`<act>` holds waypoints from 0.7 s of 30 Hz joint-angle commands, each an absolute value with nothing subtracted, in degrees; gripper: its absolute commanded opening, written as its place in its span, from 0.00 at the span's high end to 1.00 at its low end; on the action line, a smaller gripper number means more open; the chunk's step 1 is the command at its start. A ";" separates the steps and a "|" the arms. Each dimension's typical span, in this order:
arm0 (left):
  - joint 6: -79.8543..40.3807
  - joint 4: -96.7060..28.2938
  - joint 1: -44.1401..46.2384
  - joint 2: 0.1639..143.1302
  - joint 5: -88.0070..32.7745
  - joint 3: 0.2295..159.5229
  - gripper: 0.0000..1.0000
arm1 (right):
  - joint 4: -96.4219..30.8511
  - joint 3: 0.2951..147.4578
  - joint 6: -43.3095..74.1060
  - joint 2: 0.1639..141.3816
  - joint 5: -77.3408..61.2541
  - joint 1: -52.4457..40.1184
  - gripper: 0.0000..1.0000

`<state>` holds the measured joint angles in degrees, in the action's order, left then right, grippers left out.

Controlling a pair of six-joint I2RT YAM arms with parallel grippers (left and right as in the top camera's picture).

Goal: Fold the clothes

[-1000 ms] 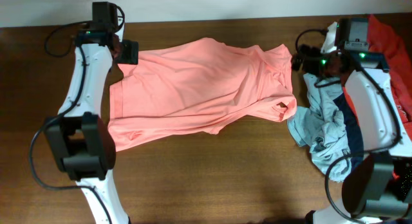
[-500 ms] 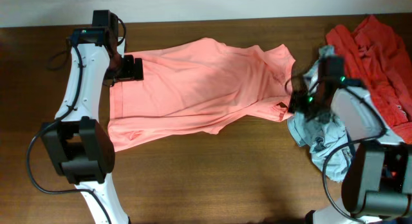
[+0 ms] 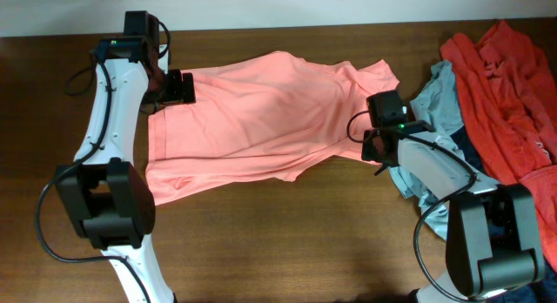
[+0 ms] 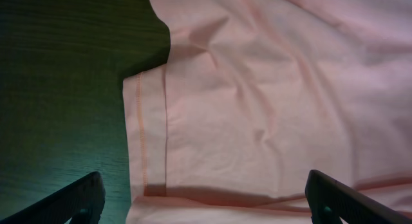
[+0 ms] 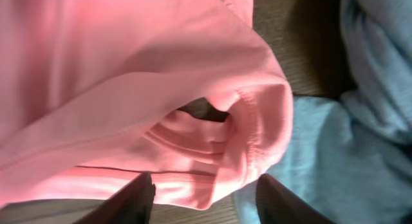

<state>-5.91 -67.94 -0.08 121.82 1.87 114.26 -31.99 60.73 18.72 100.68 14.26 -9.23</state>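
Salmon-pink shirt (image 3: 270, 120) lies spread, mostly flat, across the upper middle of the table (image 3: 305, 242), with its long axis tilted up toward frame right. Some wrinkles, and the lower edge is slightly rumpled.

Sleeve cuff (image 5: 257, 121) at the shirt's right end is curled over into a loop. It touches the grey-blue garment (image 3: 435, 177) beside it.

Right pincer (image 5: 205, 182) is half-spread with one finger on each side of that cuff. A strip of grey-blue shows between the cuff and one finger, so it isn't pinching. In overhead it sits at the shirt's lower right corner (image 3: 376, 151).

Left pincer (image 4: 205, 185) is fully spread over the stitched hem corner (image 4: 145, 121) at the shirt's upper left, holding nothing.

Rest of the pile is at frame right: red garment (image 3: 505, 85) bunched at the far right edge, navy piece (image 3: 474, 155) wedged between red and grey-blue.
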 commanded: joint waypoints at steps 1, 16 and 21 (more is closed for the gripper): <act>-6.81 -67.75 -0.27 121.27 1.23 114.45 0.01 | -32.03 60.53 20.29 100.71 18.79 -9.52 0.56; -5.93 -67.72 -0.27 121.27 1.28 114.43 0.01 | -31.33 60.49 21.52 104.33 21.47 -9.54 0.59; -5.54 -67.66 -0.30 121.27 1.48 114.43 0.01 | -31.42 60.49 21.52 104.77 21.71 -9.52 0.68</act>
